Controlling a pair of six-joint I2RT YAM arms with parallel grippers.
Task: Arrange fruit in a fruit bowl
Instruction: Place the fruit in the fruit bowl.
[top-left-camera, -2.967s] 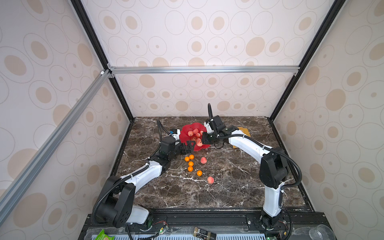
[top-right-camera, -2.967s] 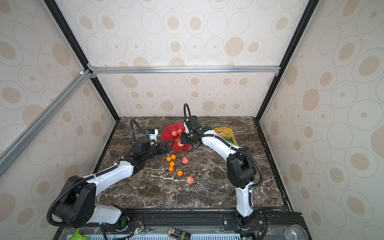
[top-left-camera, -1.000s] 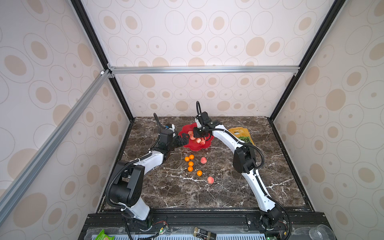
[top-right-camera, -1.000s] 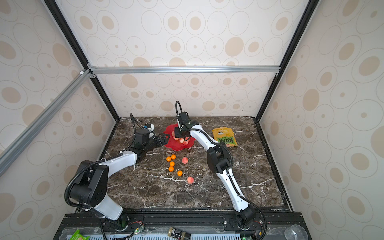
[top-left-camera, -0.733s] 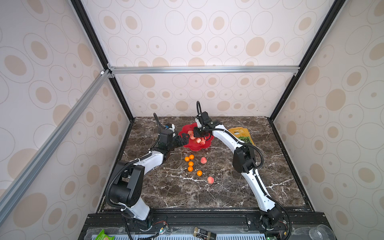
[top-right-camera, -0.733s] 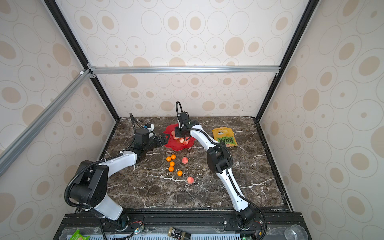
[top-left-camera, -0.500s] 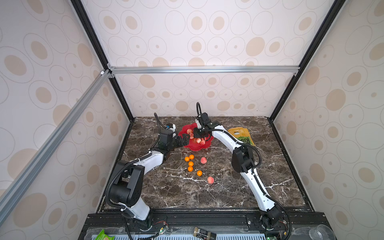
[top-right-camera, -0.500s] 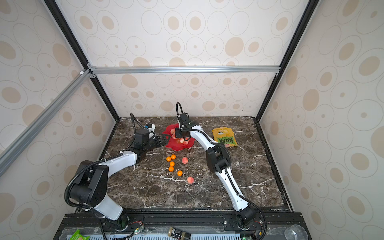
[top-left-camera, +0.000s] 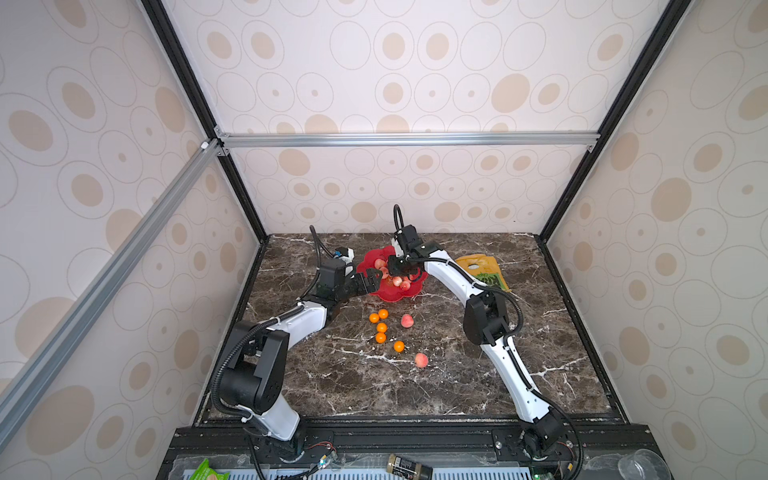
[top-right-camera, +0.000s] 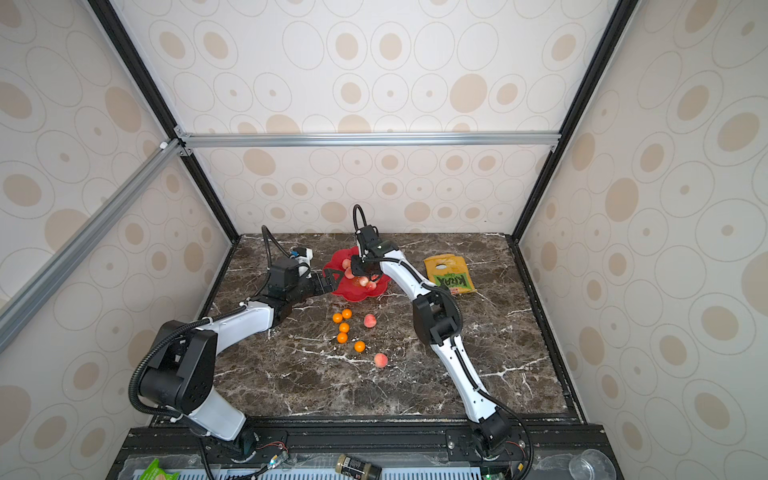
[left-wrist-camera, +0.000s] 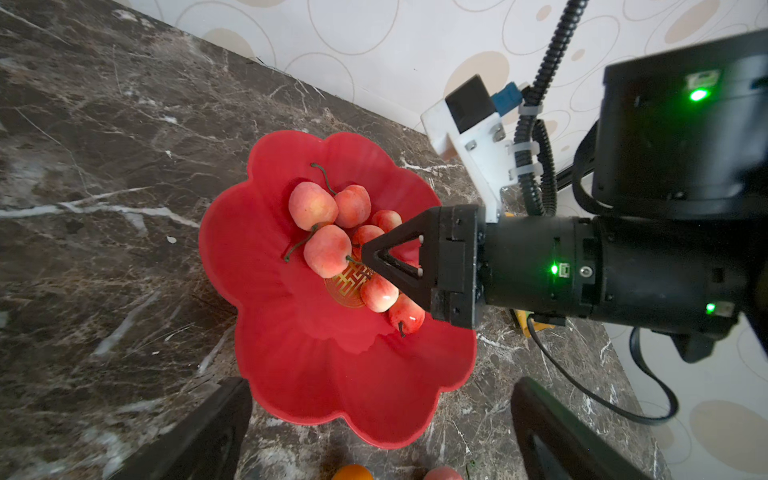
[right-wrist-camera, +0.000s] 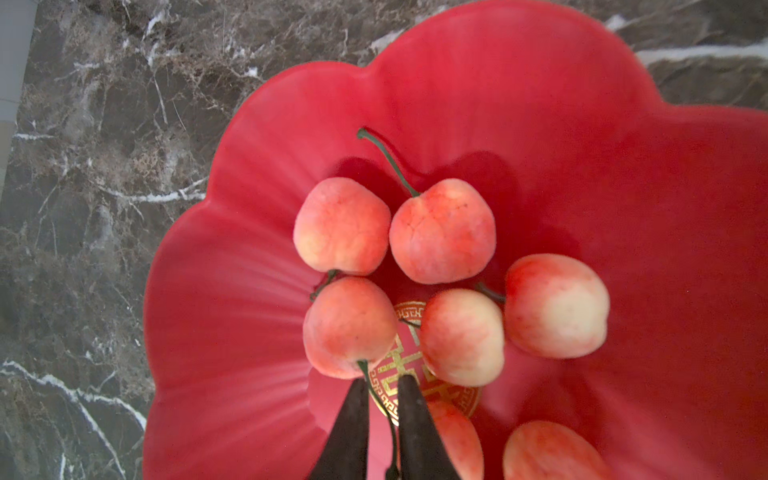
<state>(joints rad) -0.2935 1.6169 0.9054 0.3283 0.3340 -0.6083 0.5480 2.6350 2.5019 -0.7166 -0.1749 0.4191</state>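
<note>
- Fruit bowl (left-wrist-camera: 291, 374) sits rear-centre on the table (top-left-camera: 457, 374); seven pink fruits (right-wrist-camera: 442, 230) cluster inside
- right gripper (right-wrist-camera: 383, 380), jaws barely parted, loosely straddles one fruit's stem (right-wrist-camera: 376, 395)
- left gripper (top-left-camera: 372, 279) spread, empty, beside the rim
- five orange fruits (top-left-camera: 381, 327) and two pink ones (top-left-camera: 407, 320) lie outside; roughly half done

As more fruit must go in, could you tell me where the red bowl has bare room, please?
Bare: petals of the bowl nearest the left gripper, and the wall beside the peaches. Crowded: the centre, peaches around the gold mark, right gripper there.
</note>
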